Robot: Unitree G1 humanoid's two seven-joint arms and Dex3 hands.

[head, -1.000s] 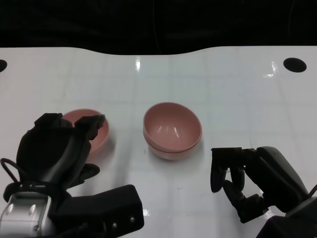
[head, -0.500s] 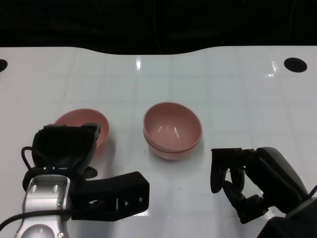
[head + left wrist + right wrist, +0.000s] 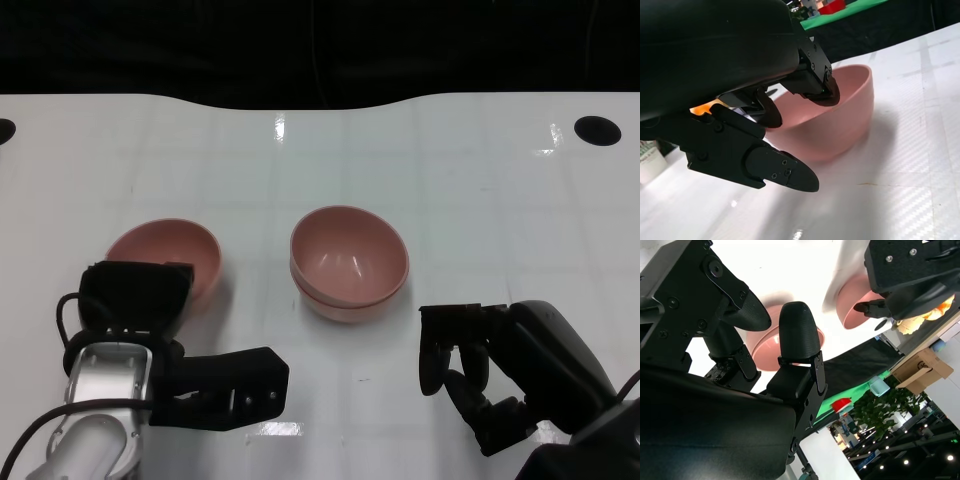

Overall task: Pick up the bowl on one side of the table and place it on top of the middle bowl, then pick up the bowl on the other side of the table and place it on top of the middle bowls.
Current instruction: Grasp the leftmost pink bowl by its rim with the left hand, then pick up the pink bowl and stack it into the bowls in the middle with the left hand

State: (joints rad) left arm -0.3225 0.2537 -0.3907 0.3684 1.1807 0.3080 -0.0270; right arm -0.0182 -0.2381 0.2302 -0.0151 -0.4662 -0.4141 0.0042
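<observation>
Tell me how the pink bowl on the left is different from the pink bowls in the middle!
The single pink plastic bowl on the left is one bowl alone, while the stacked pink bowls in the middle are one nested in another. The left bowl has the robot's black left hand at its near rim; the middle stack has no hand at it. The stack also stands taller. Both are the same pink, round, upright and empty on the white table.

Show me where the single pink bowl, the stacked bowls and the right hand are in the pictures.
single pink bowl [image 3: 165, 247], head view, on its inner surface.
stacked bowls [image 3: 349, 256], head view, inside the top bowl.
right hand [image 3: 490, 375], head view, on the middle of the hand.
</observation>
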